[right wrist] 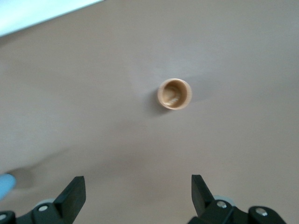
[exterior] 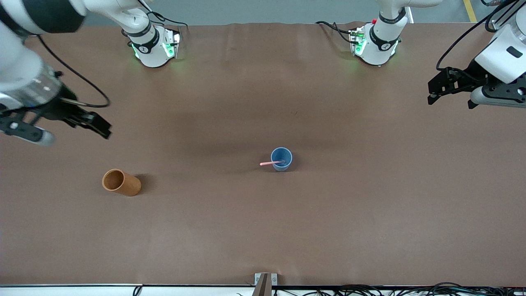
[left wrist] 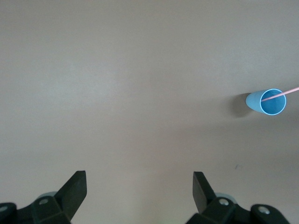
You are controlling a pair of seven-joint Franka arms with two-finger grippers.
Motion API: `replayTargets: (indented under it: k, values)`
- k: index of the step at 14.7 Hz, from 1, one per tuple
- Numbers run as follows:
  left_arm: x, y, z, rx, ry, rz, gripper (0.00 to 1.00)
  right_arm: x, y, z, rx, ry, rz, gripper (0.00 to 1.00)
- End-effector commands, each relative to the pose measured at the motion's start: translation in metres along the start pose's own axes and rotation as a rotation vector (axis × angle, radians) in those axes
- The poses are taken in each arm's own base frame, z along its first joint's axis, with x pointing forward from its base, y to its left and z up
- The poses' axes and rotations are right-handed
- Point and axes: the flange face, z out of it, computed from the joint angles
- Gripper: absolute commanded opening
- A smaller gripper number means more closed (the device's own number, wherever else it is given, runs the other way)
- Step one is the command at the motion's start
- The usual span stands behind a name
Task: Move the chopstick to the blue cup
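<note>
The blue cup [exterior: 281,159] stands upright near the middle of the table. The pink chopstick [exterior: 269,163] rests in it, leaning over the rim toward the right arm's end. The left wrist view shows the same blue cup [left wrist: 268,102] with the chopstick [left wrist: 280,95] sticking out. My left gripper [exterior: 431,93] hangs open and empty over the left arm's end of the table, well away from the cup; its jaws [left wrist: 139,179] frame only bare table. My right gripper [exterior: 102,126] is open and empty over the right arm's end, its jaws [right wrist: 138,182] wide apart.
An orange-brown cup [exterior: 121,182] stands toward the right arm's end, nearer the front camera than the right gripper, and shows empty in the right wrist view [right wrist: 174,94]. Both arm bases [exterior: 154,47] [exterior: 376,43] stand along the table's edge farthest from the camera. Cables [exterior: 370,290] line the nearest edge.
</note>
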Motion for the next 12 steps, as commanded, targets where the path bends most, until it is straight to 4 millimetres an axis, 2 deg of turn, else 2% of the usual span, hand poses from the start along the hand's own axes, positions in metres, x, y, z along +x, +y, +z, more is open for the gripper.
replayTargets:
  k: [1, 3, 5, 9, 12]
  values:
    - [0.003, 0.000, -0.008, -0.015, 0.007, -0.004, 1.00, -0.022, 0.054, 0.004, 0.002, -0.035, -0.054, 1.00]
    - [0.002, 0.002, -0.009, -0.039, 0.006, -0.007, 1.00, -0.014, 0.085, -0.001, -0.001, -0.051, -0.103, 1.00]
    - [0.002, 0.001, -0.009, -0.042, 0.004, -0.014, 1.00, -0.007, 0.104, -0.011, 0.014, -0.039, -0.128, 1.00]
    - [0.002, -0.002, -0.009, -0.034, 0.004, -0.018, 1.00, -0.003, 0.112, -0.060, 0.032, 0.049, -0.207, 1.00]
    - [0.002, -0.010, -0.009, -0.030, 0.005, -0.032, 1.00, -0.001, 0.116, -0.062, 0.026, 0.016, -0.207, 1.00]
